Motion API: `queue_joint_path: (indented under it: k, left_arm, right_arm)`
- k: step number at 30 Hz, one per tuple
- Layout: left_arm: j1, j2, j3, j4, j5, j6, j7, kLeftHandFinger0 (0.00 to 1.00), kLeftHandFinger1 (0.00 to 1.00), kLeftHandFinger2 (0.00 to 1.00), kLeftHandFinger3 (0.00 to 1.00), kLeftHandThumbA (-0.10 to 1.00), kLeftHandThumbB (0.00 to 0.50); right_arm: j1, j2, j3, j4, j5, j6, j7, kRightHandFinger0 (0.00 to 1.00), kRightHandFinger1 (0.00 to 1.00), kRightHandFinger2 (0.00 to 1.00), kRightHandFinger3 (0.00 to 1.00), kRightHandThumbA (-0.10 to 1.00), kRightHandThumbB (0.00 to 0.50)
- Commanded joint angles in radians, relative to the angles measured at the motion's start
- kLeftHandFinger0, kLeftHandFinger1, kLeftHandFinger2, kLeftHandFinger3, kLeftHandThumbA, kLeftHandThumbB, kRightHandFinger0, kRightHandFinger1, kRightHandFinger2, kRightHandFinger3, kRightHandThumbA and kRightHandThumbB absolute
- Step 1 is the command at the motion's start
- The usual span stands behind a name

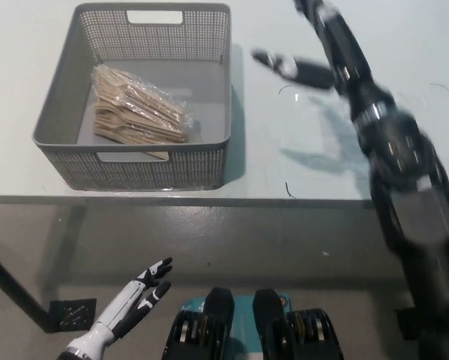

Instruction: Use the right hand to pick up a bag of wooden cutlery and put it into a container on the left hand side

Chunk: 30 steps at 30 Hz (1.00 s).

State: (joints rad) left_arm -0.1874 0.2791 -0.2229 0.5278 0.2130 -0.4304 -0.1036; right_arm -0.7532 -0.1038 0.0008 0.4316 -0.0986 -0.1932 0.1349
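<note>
Bags of wooden cutlery (138, 115) lie stacked in the middle of a grey perforated basket (209, 161) on the white table. My black right hand (299, 69) hovers over the table to the right of the basket, blurred by motion, fingers spread and holding nothing. My white left hand (130, 307) hangs low at the lower left, below the table edge, fingers apart and empty.
The white table (299, 157) stretches right of the basket, with small dark marks on it. Its front edge runs across the middle of the picture. Grey floor lies below, with a small dark plate (72, 313) at the lower left.
</note>
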Motion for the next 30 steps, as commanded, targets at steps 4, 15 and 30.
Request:
queue_joint_path:
  k: [4, 15, 30]
  left_arm:
    - [-0.013, 0.016, 0.052, -0.021, -0.105, -0.04, -0.04, 1.0, 1.0, 1.0, 1.0, 1.0, 0.405]
    - [0.017, -0.012, 0.091, -0.034, -0.157, -0.04, -0.044, 1.0, 1.0, 1.0, 1.0, 1.0, 0.415]
    - [0.034, -0.021, 0.134, -0.01, -0.157, -0.04, -0.018, 1.0, 1.0, 1.0, 1.0, 1.0, 0.416]
  right_arm:
    - [0.416, 0.011, -0.095, -0.536, 0.278, -0.001, 0.006, 1.0, 1.0, 1.0, 1.0, 1.0, 0.319]
    - [0.665, 0.04, -0.061, -0.398, 0.333, -0.091, 0.073, 1.0, 1.0, 1.0, 1.0, 1.0, 0.146]
    - [0.696, 0.048, -0.042, -0.125, 0.333, -0.152, 0.115, 1.0, 1.0, 1.0, 1.0, 1.0, 0.179]
